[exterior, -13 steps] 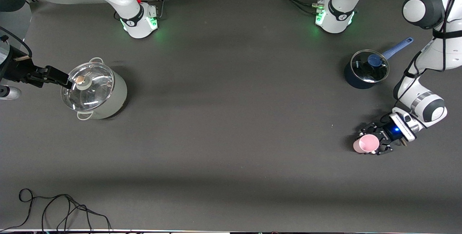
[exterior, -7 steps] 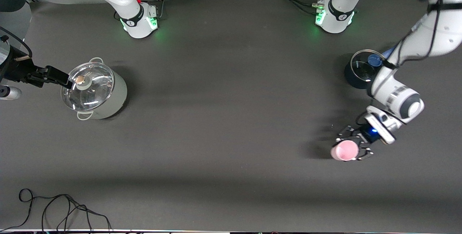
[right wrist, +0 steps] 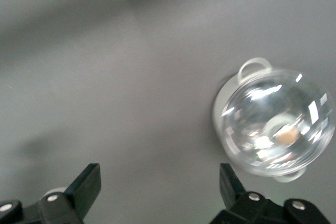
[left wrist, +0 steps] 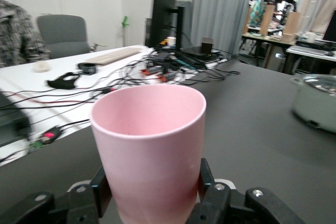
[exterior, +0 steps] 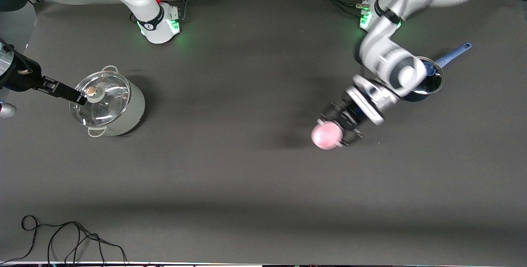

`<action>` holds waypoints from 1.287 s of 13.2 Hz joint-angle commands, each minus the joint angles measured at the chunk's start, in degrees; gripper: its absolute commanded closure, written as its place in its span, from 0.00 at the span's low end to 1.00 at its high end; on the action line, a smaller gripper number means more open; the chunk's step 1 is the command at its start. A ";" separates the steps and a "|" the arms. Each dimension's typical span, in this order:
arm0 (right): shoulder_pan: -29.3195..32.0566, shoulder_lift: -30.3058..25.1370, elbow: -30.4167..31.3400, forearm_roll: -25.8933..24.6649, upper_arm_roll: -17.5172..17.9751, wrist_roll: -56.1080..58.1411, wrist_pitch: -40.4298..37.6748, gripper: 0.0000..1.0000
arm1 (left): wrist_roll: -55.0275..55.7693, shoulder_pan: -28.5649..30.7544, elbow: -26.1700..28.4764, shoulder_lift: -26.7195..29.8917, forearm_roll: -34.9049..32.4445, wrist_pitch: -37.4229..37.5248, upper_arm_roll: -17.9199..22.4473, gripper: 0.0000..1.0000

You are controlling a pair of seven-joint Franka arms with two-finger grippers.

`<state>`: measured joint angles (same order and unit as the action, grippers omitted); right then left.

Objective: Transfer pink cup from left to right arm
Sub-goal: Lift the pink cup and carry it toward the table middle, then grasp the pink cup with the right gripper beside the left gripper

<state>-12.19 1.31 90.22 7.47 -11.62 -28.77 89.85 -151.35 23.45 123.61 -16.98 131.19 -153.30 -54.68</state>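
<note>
The left gripper [exterior: 335, 129] is clenched on the pink cup [exterior: 327, 135], holding it upright in the air over the worktop [exterior: 247, 176], toward the left arm's end. The right gripper [right wrist: 160, 190] hangs with fingers spread above the right arm's edge, over the worktop beside the glass-lidded grey pot [exterior: 108, 104].

No lettering, label, brand or number can be read anywhere; the pink cup [left wrist: 148, 148] clamped in the left pincer [left wrist: 152, 195] is plain, with no print on its wall.
</note>
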 commanded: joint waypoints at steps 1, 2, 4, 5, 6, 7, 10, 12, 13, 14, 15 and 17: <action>-2.74 0.36 -1.45 2.37 0.01 -11.80 -0.64 0.00 | 0.79 0.63 1.11 7.12 6.69 -4.70 -8.40 0.52; -3.80 0.53 -1.88 2.46 0.10 -15.93 -0.64 0.01 | 2.45 0.37 -0.03 8.36 7.41 -7.42 -11.21 0.52; -7.92 1.50 -3.29 3.07 0.10 -25.85 -1.16 0.01 | 7.19 -2.51 -3.19 9.77 7.42 -12.26 -13.00 0.52; -10.11 2.63 -4.43 4.12 0.10 -31.30 -1.43 0.01 | 8.08 -3.66 -4.34 9.77 7.42 -13.85 -13.00 0.52; -12.14 3.69 -5.83 6.22 0.10 -37.27 -1.43 0.01 | 8.18 -3.85 -5.30 9.77 7.42 -14.73 -13.00 0.51; -14.07 5.09 -7.50 8.59 0.02 -43.68 -1.43 0.01 | 9.05 -4.11 -6.18 9.77 7.42 -14.92 -13.00 0.51; -18.47 10.98 -15.84 17.11 0.01 -60.66 -1.43 0.01 | 10.46 -4.64 -8.39 9.42 7.33 -16.94 -13.00 0.51; -21.19 13.71 -19.72 20.29 0.10 -68.06 -1.34 0.01 | 10.55 -4.73 -8.83 9.34 7.33 -17.20 -12.91 0.51; -23.04 14.68 -20.86 21.26 0.10 -70.96 -1.25 0.01 | 10.64 -4.73 -8.92 9.34 7.33 -17.20 -12.91 0.51; -24.97 16.08 -21.92 21.70 0.10 -73.86 -0.73 0.01 | 10.64 -4.82 -9.09 9.34 7.33 -17.29 -12.91 0.50; -27.25 17.75 -23.76 21.71 0.10 -77.02 -0.29 0.01 | 10.73 -4.82 -9.09 9.34 7.33 -17.29 -12.91 0.50; -29.55 21.61 -27.36 21.71 0.19 -78.81 1.03 0.01 | 10.90 -4.82 -9.09 9.25 7.33 -17.29 -12.91 0.50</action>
<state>-39.90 17.74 69.31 27.99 -10.70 -104.34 91.12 -140.70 19.67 115.55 -7.78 137.39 -169.38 -68.16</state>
